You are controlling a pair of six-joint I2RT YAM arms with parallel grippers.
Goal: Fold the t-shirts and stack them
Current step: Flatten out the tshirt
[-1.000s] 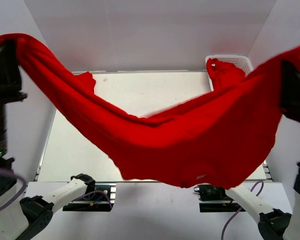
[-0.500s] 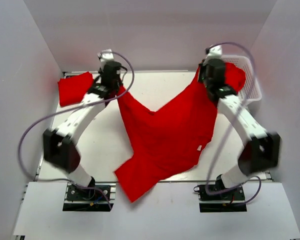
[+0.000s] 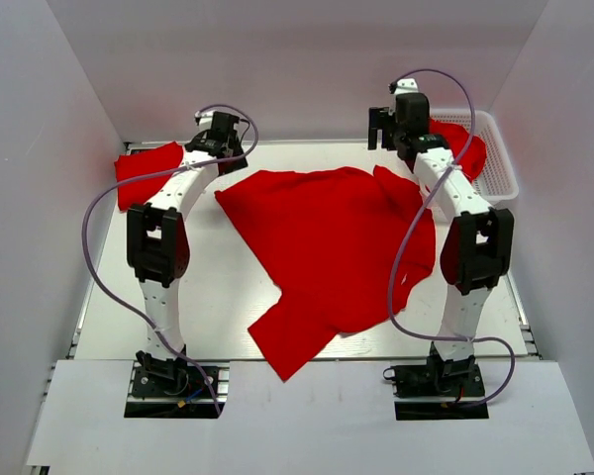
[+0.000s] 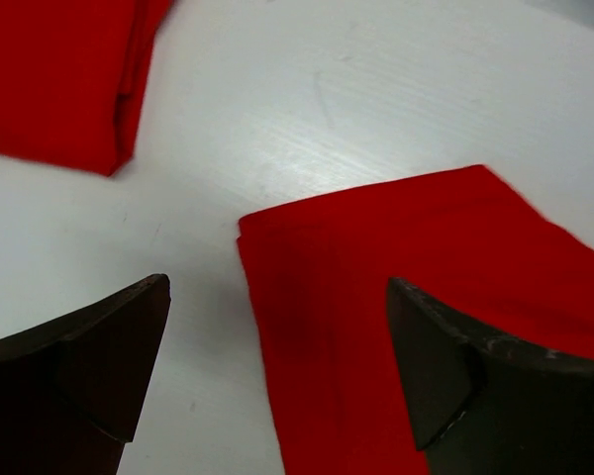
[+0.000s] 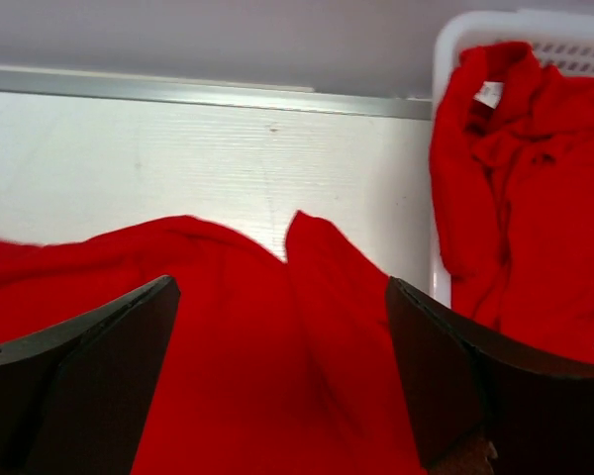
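One red t-shirt (image 3: 327, 247) lies spread flat across the middle of the table, a sleeve reaching the near edge. My left gripper (image 3: 222, 139) hovers open above its far left corner (image 4: 426, 257), nothing held between the fingers (image 4: 99, 366). My right gripper (image 3: 388, 127) stands open over the shirt's far right corner (image 5: 317, 297). A folded red t-shirt (image 3: 144, 173) rests at the far left, also seen in the left wrist view (image 4: 59, 79). Another red t-shirt (image 3: 462, 144) lies crumpled in the basket (image 5: 515, 178).
The white lattice basket (image 3: 506, 170) sits at the far right corner against the wall; its rim (image 5: 450, 40) shows beside my right gripper. White walls enclose the table on three sides. Both arms' cables loop over the table.
Both grippers swung down from high at the sides to the far edge of the table and opened. The shirt they held stretched between them now lies flat on the table.
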